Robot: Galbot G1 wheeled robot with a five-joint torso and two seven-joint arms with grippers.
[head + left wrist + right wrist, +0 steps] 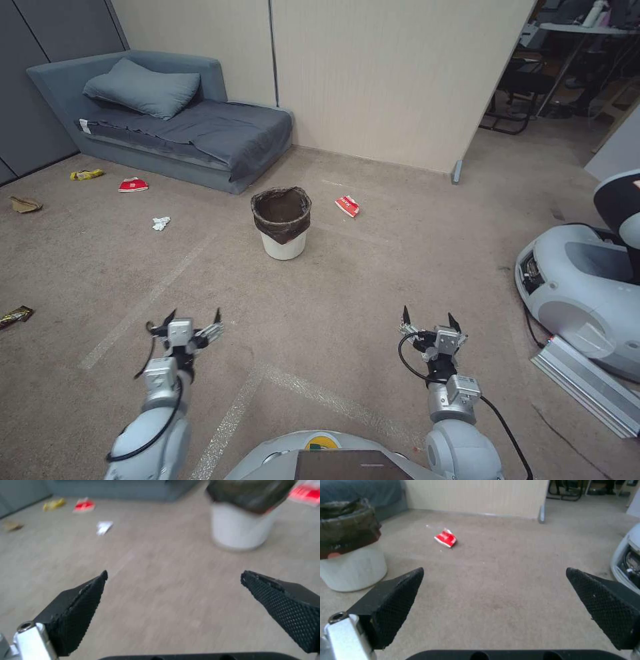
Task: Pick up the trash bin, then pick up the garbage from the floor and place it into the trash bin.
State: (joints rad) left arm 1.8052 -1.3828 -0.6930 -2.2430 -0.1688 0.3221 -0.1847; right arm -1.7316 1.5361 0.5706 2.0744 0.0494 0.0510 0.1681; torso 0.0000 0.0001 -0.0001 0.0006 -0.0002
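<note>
Left gripper point(193, 316) spread wide, nothing between its two black cross-hatched wedge fingers point(77, 610), hovering low over the tan short-pile carpet floor point(347, 293). Right gripper point(429, 317) same: jaws wide apart, empty, level with the left one, both well short of the bin

Small round white plastic trash bin point(283, 244) stands upright on the carpet ahead, roughly between the two arms but well apart from both. Dark brown-black bag folded over its rim; inside looks dark, contents hard to make out. In the left wrist view the bin top is cut off by the frame edge

Garbage counted in the head view, 6 pieces, all on the floor:
- red-and-white wrapper point(347, 205) just right of the bin, crumpled, tilted
- red-and-white wrapper point(133, 185) near the sofa front
- crumpled white tissue point(161, 223) left of the bin
- yellow snack packet point(87, 175) near the sofa's left end
- flat brown paper bag point(25, 204) far left
- dark glossy packet point(15, 315) at the left frame edge, partly cut off, type unclear

Pale tape strips point(143, 303) run faintly across the carpet in front of the robot

Behind: one grey-blue upholstered sofa point(200, 133) with one matching pillow point(141, 87), beige panel wall. Right edge: another white rounded robot base point(587, 293), cut off, next to a ribbed metal ramp point(590, 385)
</note>
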